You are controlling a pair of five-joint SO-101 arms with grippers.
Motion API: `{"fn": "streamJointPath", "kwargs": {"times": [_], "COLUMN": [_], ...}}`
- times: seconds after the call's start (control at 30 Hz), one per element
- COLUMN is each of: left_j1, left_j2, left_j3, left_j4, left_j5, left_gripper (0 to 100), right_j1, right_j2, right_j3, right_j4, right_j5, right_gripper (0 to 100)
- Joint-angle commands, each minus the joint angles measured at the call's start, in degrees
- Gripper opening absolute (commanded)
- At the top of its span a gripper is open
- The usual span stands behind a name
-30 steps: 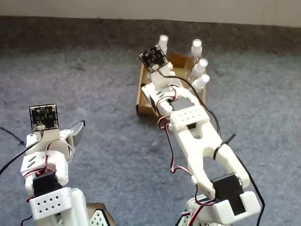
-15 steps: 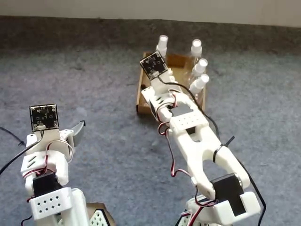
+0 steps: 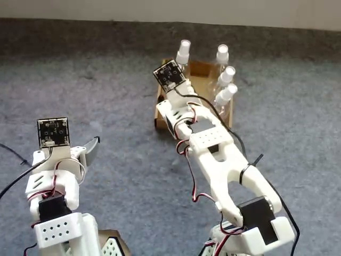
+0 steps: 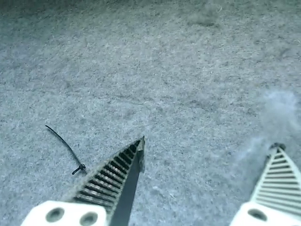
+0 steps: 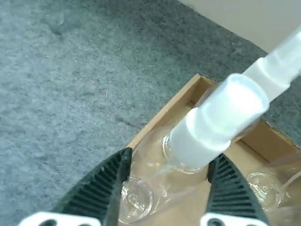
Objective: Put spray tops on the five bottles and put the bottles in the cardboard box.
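Note:
The cardboard box lies on the grey carpet at the far middle. Clear bottles with white spray tops stand in it: one at the back left and three along the right side. My right gripper hangs over the box's left part, open, its jaws on either side of a clear bottle with a white spray top standing in the box. My left gripper is open over bare carpet at the near left, its ribbed fingers holding nothing.
A black zip tie lies on the carpet by the left gripper. Open carpet stretches between the two arms and to the left of the box. A pale wall runs along the far edge.
The right arm's gripper has opened partway. The left arm has shifted slightly.

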Motion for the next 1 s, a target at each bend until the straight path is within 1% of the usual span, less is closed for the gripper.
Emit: {"fn": "streamJointPath", "kwargs": {"times": [0.0, 0.2, 0.3, 0.57, 0.63, 0.73, 0.97], "left_j1": [1.27, 1.36, 1.36, 1.36, 1.36, 1.36, 1.36], "left_j2": [-0.13, -0.13, -0.13, -0.13, -0.13, -0.13, -0.13], "left_j3": [-0.22, -0.22, -0.22, -0.22, -0.22, -0.22, -0.22], "left_j4": [-1.05, -1.05, -1.05, -1.05, -1.05, -1.05, -1.05], "left_j5": [-0.44, -0.44, -0.44, -0.44, -0.44, -0.44, -0.44], "left_gripper": [36, 36, 36, 36, 36, 36, 36], "right_j1": [-0.48, -0.66, -0.66, -1.54, -2.15, -2.68, -2.68], "right_j2": [-2.07, -6.64, -9.19, -9.63, -9.63, -9.54, -9.54], "right_j3": [-0.84, -0.22, -0.13, -0.13, -0.04, 0.04, -0.04], "right_j4": [-0.66, -0.22, 2.86, 3.74, 3.74, 4.09, 5.23], "right_j5": [-0.18, -0.18, -0.09, 0.18, 1.67, 1.93, 1.93], "right_gripper": [18.7, 18.9, 18.9, 19.0, 21.6, 25.5, 25.7]}}
